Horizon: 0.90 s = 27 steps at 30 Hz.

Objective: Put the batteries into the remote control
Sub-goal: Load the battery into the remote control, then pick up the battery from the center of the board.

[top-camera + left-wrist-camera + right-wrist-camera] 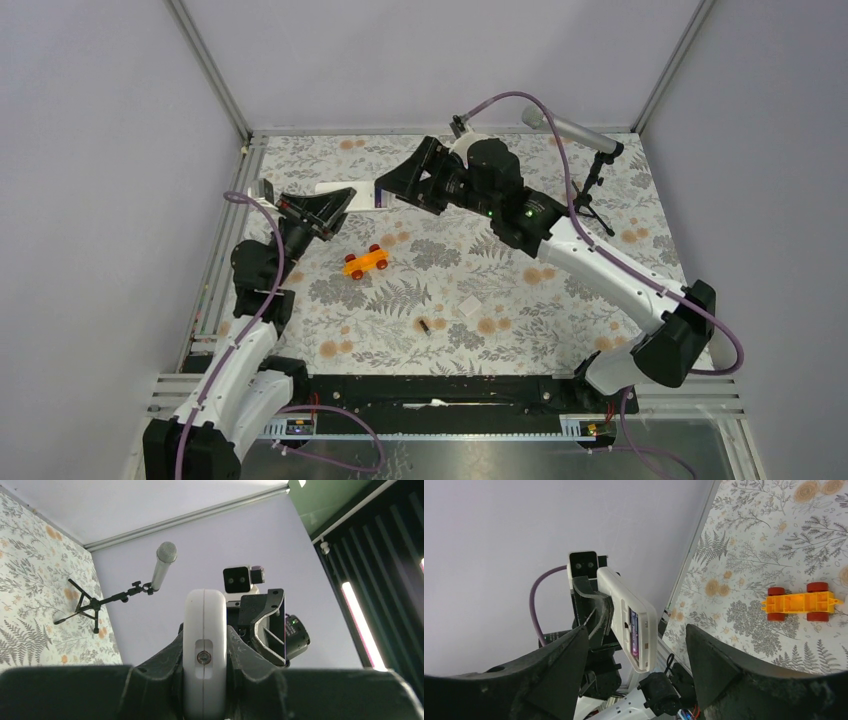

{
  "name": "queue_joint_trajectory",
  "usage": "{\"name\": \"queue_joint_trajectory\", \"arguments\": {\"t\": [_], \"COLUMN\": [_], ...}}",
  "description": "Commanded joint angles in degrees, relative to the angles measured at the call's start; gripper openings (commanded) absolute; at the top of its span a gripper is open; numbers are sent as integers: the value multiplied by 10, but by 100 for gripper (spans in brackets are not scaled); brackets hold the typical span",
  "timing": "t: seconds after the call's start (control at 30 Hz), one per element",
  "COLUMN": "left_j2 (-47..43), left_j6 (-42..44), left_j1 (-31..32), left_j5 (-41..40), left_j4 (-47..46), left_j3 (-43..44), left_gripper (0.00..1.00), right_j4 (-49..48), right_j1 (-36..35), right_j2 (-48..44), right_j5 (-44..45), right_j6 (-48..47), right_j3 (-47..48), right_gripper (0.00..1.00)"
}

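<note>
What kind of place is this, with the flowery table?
Probably a robot test booth, not a home: two robot arms bolted to the table's edge, plain walls in a metal frame, and a microphone on a small stand.

White remote control [623, 600], orange toy car [800, 603] with red wheels, table [560, 300] covered in grey leaves and orange flowers

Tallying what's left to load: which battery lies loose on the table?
The dark battery near the white square piece; the blue-purple battery sits inside the remote control.
</note>
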State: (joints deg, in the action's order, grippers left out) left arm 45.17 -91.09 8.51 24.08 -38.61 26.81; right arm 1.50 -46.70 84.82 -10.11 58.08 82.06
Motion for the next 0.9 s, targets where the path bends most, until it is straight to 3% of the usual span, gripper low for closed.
{"name": "queue_joint_trajectory", "arguments": {"t": [0.0, 0.13, 0.23, 0.33, 0.47, 0.63, 0.77, 0.87], "left_j2": [-3, -35, -66, -82, -100, -115, -126, -134], "left_j6": [77, 216, 346, 419, 472, 476, 472, 471], "left_j1": [-6, -11, -16, -28, -31, -32, -32, -32], "left_j5": [55, 64, -13, -76, -111, -146, -207, -217], "left_j4": [-23, 124, 331, 471, 533, 563, 600, 609], "left_j3": [39, 70, 115, 151, 167, 173, 185, 187], "left_gripper": [0, 0, 0, 0, 0, 0, 0, 0], "right_j4": [35, 108, 195, 268, 298, 300, 301, 299], "right_j1": [8, 12, 17, 17, 0, -108, -124, -135], "right_j2": [-31, -67, -83, -70, -25, 70, 133, 164], "right_j5": [-19, 31, 82, 79, 27, 120, 128, 129], "right_j6": [-70, -131, -190, -264, -331, -354, -329, -339], "right_j3": [-5, -23, -36, -55, -117, -134, -124, -119], "right_gripper": [77, 77, 76, 76, 72, 67, 52, 49]}}
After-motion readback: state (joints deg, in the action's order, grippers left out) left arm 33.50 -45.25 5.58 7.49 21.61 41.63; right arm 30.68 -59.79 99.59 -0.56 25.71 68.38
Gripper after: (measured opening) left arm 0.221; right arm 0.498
